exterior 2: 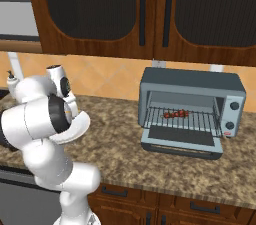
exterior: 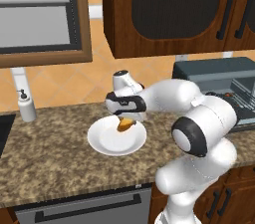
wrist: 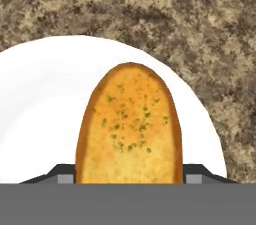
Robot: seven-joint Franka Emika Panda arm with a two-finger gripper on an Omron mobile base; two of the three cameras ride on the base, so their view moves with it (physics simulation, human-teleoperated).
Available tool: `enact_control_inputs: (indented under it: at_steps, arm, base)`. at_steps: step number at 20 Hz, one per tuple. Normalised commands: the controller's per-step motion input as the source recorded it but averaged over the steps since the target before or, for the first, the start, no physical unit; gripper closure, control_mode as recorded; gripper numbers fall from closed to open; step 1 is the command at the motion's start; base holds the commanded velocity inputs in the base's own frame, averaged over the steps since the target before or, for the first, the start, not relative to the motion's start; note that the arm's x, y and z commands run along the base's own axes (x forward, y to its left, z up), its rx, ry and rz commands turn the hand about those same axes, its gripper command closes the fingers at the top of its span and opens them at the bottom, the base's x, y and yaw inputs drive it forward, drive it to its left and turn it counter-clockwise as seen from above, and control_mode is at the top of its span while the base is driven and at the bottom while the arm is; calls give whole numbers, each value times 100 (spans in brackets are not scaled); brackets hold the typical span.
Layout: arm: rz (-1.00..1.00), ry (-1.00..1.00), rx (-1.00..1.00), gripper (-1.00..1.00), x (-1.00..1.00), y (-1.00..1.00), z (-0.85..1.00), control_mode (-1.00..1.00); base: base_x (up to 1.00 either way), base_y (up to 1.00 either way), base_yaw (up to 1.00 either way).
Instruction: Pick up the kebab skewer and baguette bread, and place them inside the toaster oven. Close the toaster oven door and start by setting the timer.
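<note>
My gripper (exterior: 125,117) hangs just over the white plate (exterior: 105,141) on the speckled granite counter (exterior: 55,153), and its jaws are clamped on the baguette bread (exterior: 125,124). From the left base camera, the golden loaf pokes out below my hand, tilted, its lower end over the plate's right half; I cannot tell whether it touches the plate. Through the hand camera, the baguette bread (wrist: 129,126) runs straight away from me, its herb-flecked crust pinched at the near end between my two dark fingertips (wrist: 62,175), one on each side, with the plate (wrist: 40,109) beneath it and brown counter (wrist: 200,29) past the rim.

The kebab skewer (exterior 2: 175,114) lies on the wire rack (exterior 2: 185,118) inside the toaster oven (exterior 2: 192,111), roughly at the rack's middle. The toaster oven door (exterior 2: 181,141) is dropped fully open, lying flat in front of the cavity. The oven sits on the counter well to the right of the plate, under the dark wooden wall cabinets (exterior 2: 150,9).

Left of the plate, against the tiled wall, stands a small white soap dispenser (exterior: 27,105).
</note>
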Motion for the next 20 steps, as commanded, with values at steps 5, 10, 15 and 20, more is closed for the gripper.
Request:
enact_control_inputs:
  at_steps: [5, 10, 15, 20]
  arm:
    - [0, 0, 0, 100, -65, -100, 37, -100]
    - [-1, 0, 0, 100, -49, -97, 26, -100]
    - [-5, 0, 0, 100, -20, -92, 34, -100]
    - [-8, 0, 0, 100, -4, -88, 37, -100]
  base:
    - [0, 0, 0]
    - [0, 0, 0]
    - [0, 0, 0]
    - [0, 0, 0]
